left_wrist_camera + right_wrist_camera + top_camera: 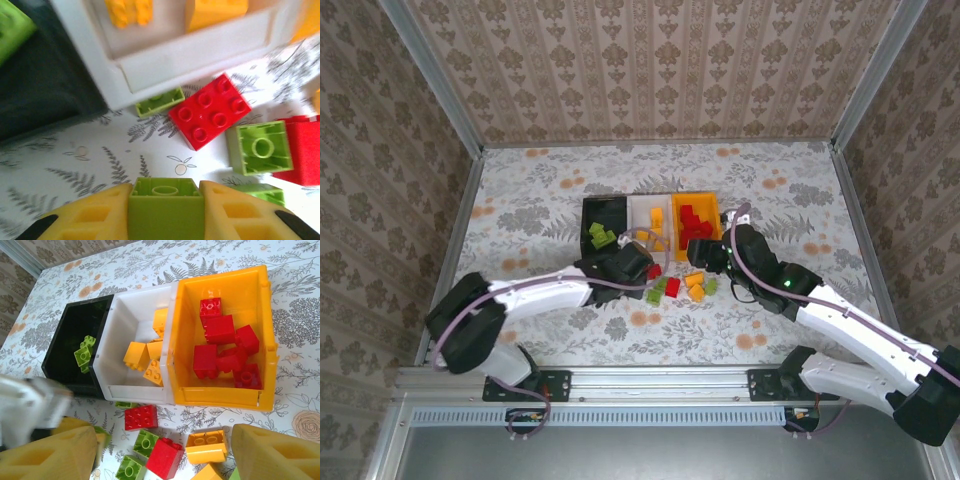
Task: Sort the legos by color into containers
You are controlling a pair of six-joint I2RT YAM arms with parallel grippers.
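The left wrist view shows what the arm hides from above: the left gripper point(166, 212) has its yellow fingers point(95, 217) clamped on a lime green brick point(166, 205), hollow underside toward the camera, low over the patterned table point(75, 165) (whether it touches, I cannot tell) and near the front wall of the white bin point(200, 55). The right wrist view gives the sorting: the black bin point(82, 320) holds green bricks point(84, 352), the white bin orange bricks point(145, 362), and the orange bin point(220, 396) red bricks point(222, 347), the three bins touching side by side. The right gripper point(165, 452) hangs with jaws spread wide over the loose pile just before the bins. In that pile are a flat red brick point(141, 416), a green upturned brick point(145, 441) and an orange brick point(207, 445). Between the held brick and the white bin lie the flat red brick and a small green brick point(159, 101) tucked against the bin's wall.
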